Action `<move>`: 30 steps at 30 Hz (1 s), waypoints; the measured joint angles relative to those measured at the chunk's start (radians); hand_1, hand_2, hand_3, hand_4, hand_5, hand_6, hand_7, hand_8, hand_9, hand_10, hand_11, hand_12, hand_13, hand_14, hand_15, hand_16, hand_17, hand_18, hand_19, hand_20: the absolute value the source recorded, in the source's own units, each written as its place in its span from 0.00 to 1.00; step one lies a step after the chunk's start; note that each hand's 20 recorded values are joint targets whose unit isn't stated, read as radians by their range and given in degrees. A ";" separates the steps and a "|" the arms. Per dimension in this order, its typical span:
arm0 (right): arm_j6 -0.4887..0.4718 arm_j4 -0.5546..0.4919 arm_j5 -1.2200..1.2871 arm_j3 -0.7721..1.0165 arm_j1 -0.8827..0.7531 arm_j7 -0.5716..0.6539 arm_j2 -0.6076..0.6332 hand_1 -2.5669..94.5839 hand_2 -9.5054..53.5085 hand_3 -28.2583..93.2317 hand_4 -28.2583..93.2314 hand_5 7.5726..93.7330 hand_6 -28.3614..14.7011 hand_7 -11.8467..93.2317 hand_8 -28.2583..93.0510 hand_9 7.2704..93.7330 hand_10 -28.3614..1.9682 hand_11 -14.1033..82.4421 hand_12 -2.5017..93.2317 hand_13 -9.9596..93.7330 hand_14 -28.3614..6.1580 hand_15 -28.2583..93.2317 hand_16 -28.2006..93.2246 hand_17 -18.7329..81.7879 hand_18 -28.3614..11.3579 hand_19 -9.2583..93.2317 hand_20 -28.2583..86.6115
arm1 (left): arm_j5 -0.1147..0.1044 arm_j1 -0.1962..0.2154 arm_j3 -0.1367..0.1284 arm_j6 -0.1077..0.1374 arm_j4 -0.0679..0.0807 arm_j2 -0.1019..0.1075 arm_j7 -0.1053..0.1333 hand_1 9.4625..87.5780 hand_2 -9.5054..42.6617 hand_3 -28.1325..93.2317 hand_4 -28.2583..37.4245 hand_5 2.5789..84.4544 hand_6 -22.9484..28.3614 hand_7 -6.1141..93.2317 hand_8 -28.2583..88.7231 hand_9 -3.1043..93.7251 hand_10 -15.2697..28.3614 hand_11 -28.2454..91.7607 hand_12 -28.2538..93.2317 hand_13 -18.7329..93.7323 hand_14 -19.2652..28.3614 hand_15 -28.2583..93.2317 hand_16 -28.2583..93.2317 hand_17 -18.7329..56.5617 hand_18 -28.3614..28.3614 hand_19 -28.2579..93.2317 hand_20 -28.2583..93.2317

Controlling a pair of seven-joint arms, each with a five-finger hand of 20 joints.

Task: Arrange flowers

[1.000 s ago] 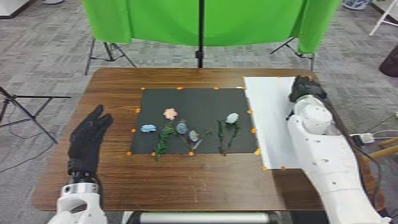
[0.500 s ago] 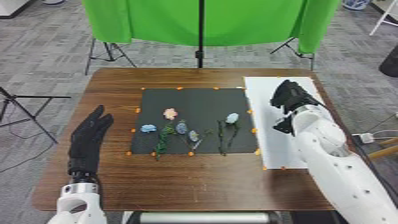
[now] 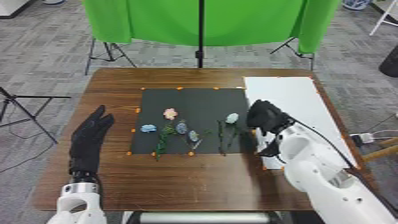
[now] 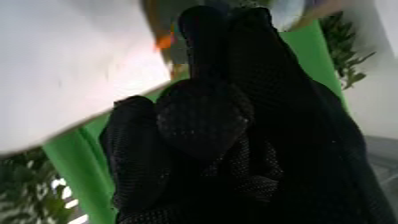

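Note:
My right hand (image 3: pixel 266 119) is over the boundary between the black mat (image 3: pixel 191 96) and the white sheet (image 3: pixel 289 92), its fingers closed and holding a small flower. Close to its left lies the white flower (image 3: pixel 232 118), with green stems below it. A pink flower (image 3: pixel 170 113), a pale blue flower (image 3: pixel 148 128) and two grey-blue ones (image 3: pixel 181 128) are grouped on the mat's left half, near a leafy green stem (image 3: pixel 162 143). My left hand (image 3: pixel 86 140) stays left of the mat, fingers straight. In the right wrist view, the right hand (image 4: pixel 200 117) is beside the white sheet (image 4: pixel 67 65).
Small orange markers (image 3: pixel 179 88) line the mat and sheet on the brown table (image 3: pixel 195 185). Beyond the far edge hangs a green cloth (image 3: pixel 164 20) with a dark stand (image 3: pixel 201 50) in front.
My right hand has swung left and nearer to me, from the far right of the white sheet to the mat's right edge. The left hand and the flowers on the mat look unmoved.

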 measured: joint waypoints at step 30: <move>-0.117 -0.154 0.167 0.282 -0.118 -0.021 -0.066 0.23 0.12 0.71 0.13 0.64 0.62 0.24 0.18 0.76 0.38 0.34 0.25 0.77 0.44 0.51 0.46 0.62 0.32 0.74 0.60 | 0.005 -0.001 0.000 -0.001 0.000 -0.001 0.003 0.18 0.03 0.80 0.14 0.50 0.51 0.14 0.20 0.48 0.63 0.36 0.33 0.47 0.71 0.31 0.25 0.32 0.68 0.24 0.38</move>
